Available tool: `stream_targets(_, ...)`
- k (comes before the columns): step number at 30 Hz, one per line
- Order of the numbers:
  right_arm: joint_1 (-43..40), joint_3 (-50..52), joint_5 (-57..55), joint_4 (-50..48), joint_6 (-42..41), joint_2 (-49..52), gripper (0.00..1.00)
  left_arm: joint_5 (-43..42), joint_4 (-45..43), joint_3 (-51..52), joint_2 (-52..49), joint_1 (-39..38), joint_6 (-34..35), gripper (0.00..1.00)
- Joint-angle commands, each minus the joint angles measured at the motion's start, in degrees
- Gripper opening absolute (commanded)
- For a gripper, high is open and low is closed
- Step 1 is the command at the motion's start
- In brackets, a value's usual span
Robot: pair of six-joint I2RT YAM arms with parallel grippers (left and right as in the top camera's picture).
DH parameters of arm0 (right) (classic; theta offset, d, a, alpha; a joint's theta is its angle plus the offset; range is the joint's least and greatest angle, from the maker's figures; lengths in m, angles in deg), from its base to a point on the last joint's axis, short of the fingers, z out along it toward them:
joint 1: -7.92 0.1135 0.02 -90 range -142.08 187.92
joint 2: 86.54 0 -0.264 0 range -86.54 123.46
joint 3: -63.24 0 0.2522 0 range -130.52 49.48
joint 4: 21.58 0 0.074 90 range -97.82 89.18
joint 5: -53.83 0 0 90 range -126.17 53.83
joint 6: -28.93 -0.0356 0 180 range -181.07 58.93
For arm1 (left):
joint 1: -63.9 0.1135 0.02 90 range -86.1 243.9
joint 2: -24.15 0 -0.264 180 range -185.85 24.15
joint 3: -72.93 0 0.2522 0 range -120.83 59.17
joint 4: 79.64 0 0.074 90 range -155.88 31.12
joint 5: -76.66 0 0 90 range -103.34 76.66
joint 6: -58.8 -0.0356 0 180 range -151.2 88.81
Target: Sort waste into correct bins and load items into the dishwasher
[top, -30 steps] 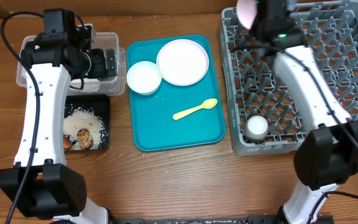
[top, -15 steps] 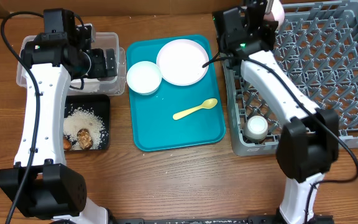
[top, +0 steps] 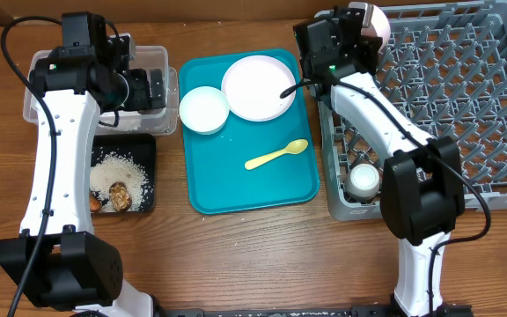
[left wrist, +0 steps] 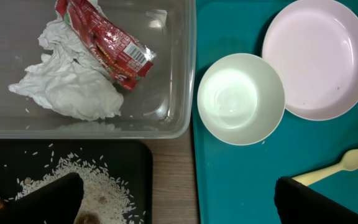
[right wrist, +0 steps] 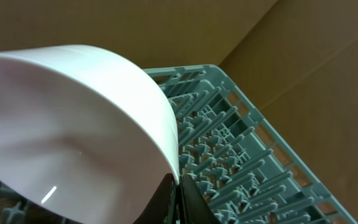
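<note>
Your right gripper [right wrist: 178, 202] pinches the rim of a white bowl [right wrist: 73, 118], which hangs over the far left corner of the dish rack [top: 465, 97]. Turn the bowl on its edge, lower it slowly between two rows of pegs, and let go only when it leans steady. Your left gripper [left wrist: 179, 196] is spread wide and holds nothing, at the edge of the clear tub [left wrist: 160, 81].

Looks down into a clear tub [left wrist: 166, 68] holding crumpled white paper [left wrist: 67, 90] and a red wrapper [left wrist: 104, 43]. Shows a black tray [left wrist: 126, 155] with loose rice [left wrist: 98, 180] just below. Shows, at right, a teal tray [left wrist: 229, 183] bearing white bowl [left wrist: 241, 98], white plate [left wrist: 319, 59], yellow spoon [left wrist: 333, 170].
</note>
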Motion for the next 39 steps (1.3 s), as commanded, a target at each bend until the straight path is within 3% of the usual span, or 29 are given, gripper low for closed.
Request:
stream_targets(1,0.0,-0.6,-1.2,-3.4,1.6,2.3,0.04,0.4,0.0,-1.4,0.7,-0.1,0.4,1.0)
stream_targets(12,-0.6,-0.6,-1.6,-7.7,5.4,5.2,0.04,0.4,0.0,-1.4,0.7,-0.1,0.4,1.0)
stream_targets(22,2.9,-0.6,-1.6,-3.1,5.4,5.2,0.09,0.4,0.0,-1.4,0.7,-0.1,0.4,1.0)
stream_targets(26,4.7,-0.6,-1.6,-2.2,5.4,5.1,0.2,0.4,0.0,-1.4,0.7,-0.1,0.4,1.0)
stream_targets(27,4.9,-0.6,-1.6,-1.8,5.4,5.1,0.31,0.4,0.0,-1.4,0.7,-0.1,0.4,1.0)
stream_targets(28,5.3,-0.6,-1.6,-1.2,5.4,5.1,0.5,0.4,0.0,-1.4,0.7,-0.1,0.4,1.0)
stream_targets(30,5.9,-0.6,-1.6,-0.5,5.4,5.0,0.68,0.4,0.0,-1.4,0.7,-0.1,0.4,1.0)
stream_targets(31,6.1,-0.6,-1.6,0.1,5.4,4.9,0.73,0.4,0.0,-1.4,0.7,-0.1,0.4,1.0)
stream_targets(39,7.6,-0.7,3.5,4.2,5.2,-2.3,0.8,0.4,0.0,-1.4,0.7,-0.1,0.4,1.0)
